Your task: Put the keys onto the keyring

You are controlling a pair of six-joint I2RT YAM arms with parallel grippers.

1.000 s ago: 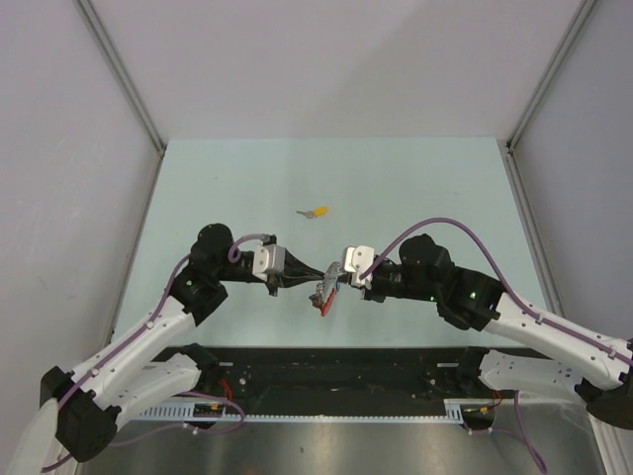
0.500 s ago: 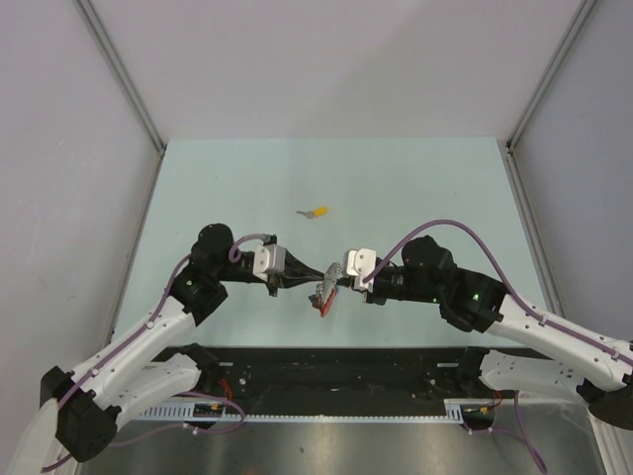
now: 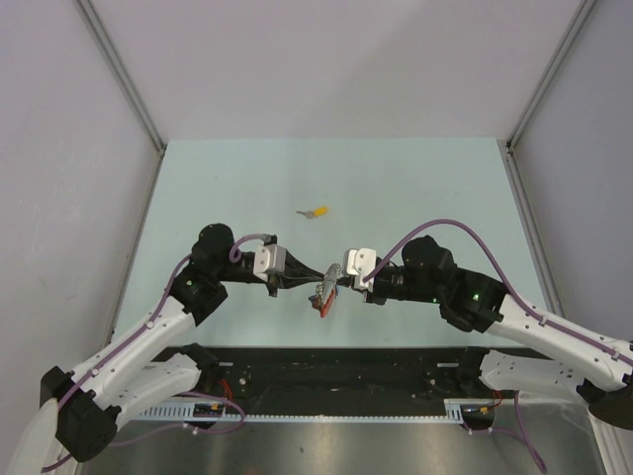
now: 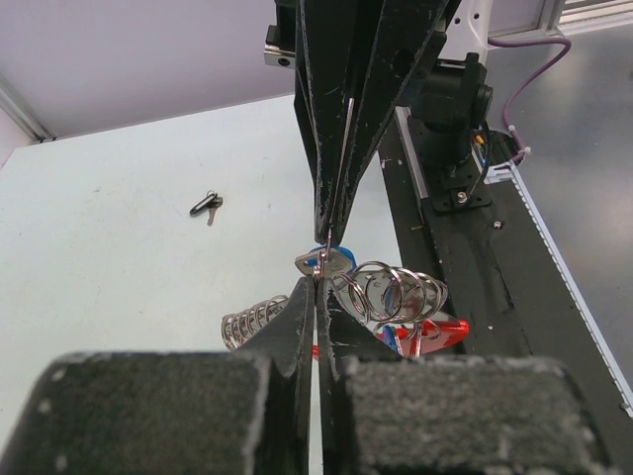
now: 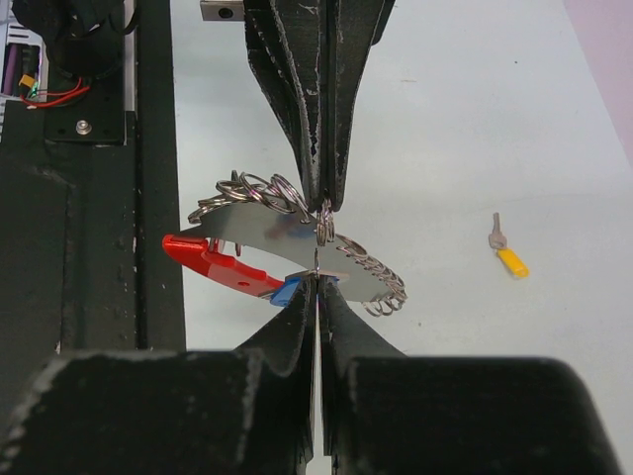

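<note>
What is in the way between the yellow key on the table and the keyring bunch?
Nothing visible. The yellow key lies on the table, only bare surface between it and the keyring bunch. Both the left tool and the right tool are shut on that bunch, so neither is free to fetch it.

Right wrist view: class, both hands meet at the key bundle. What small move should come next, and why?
Probably ease the right hand slightly towards the left hand, feeding the blue-capped key onto the keyring. Both hands are shut, tips almost touching, left pinching the ring, right the key; whether it is threaded yet cannot be told.
</note>
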